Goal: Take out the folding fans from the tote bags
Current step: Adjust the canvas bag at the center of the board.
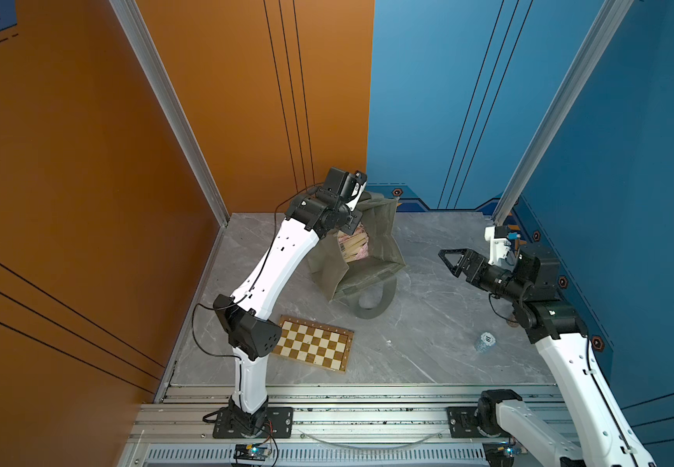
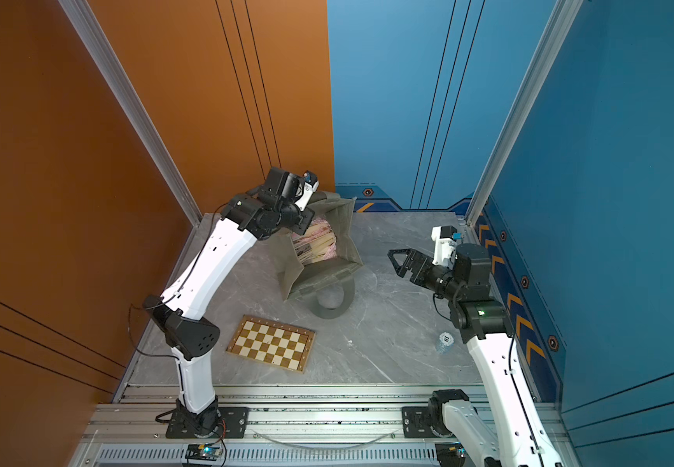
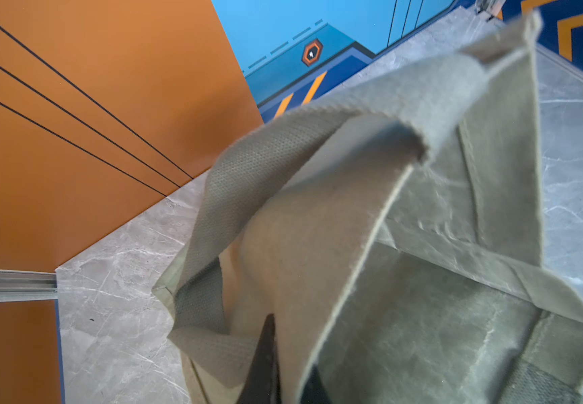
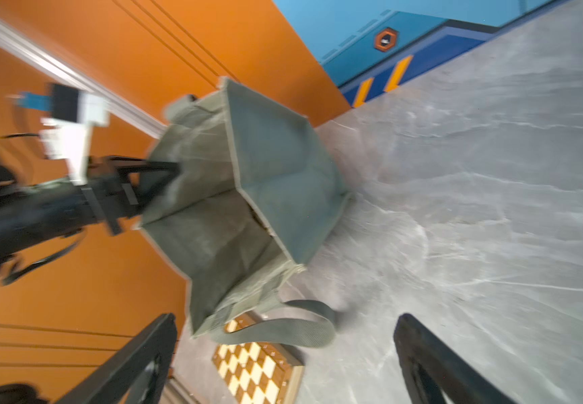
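The olive tote bag (image 1: 383,246) (image 2: 341,250) stands open at the back of the table, and its mouth shows several folding fans (image 1: 353,244) (image 2: 314,242) with pale ribs and pink leaves. My left gripper (image 3: 290,370) is shut on the bag's far-left rim and holds that side up; the right wrist view shows it (image 4: 157,171) pinching the fabric. One strap handle (image 3: 248,182) hangs over the left fingers. A second strap (image 1: 379,301) lies on the table. To the right of the bag my right gripper (image 1: 446,263) (image 4: 284,349) is open and holds nothing.
A brown-and-cream chessboard (image 1: 313,343) (image 2: 270,343) (image 4: 258,374) lies near the front, beside the left arm's elbow. A small stack of chips (image 1: 484,341) (image 2: 445,341) sits by the right arm. Orange and blue walls close in the grey marble table (image 1: 428,323).
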Motion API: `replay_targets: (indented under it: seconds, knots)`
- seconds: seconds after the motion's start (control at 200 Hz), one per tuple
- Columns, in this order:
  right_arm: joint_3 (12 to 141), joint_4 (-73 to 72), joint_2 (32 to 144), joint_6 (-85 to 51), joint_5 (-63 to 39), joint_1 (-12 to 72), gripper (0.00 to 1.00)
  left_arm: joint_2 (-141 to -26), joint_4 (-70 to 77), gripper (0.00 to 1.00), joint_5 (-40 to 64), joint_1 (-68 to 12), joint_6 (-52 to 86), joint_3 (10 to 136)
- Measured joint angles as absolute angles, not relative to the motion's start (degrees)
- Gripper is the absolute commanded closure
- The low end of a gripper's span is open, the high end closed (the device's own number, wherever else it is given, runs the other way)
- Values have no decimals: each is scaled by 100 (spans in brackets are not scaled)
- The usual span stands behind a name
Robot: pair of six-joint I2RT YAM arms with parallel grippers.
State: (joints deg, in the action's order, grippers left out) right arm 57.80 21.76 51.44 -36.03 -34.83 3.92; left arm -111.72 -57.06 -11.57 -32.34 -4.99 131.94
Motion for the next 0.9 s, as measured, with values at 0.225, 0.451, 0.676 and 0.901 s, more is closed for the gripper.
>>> replay_targets:
  seconds: [0.225,0.451,0.676,0.901]
  knots:
    - [5612,1750,4779,-4082,-3468,1315,2,-10997,-5682,100,-1072,-3291,-261,12929]
    - [5306,1201,4866,-4488,-2941,2333,5,-10538,-5688,100,-1028,-3575,49,12529]
    - [5293,961,5406,-4506,-2165,3242,7,-9845,-5280,100,-1037,-3699,510,11456]
    - [5059,701,5861,-4692,-1334,3785,17,-8687,-4045,100,-1149,-3785,917,9502]
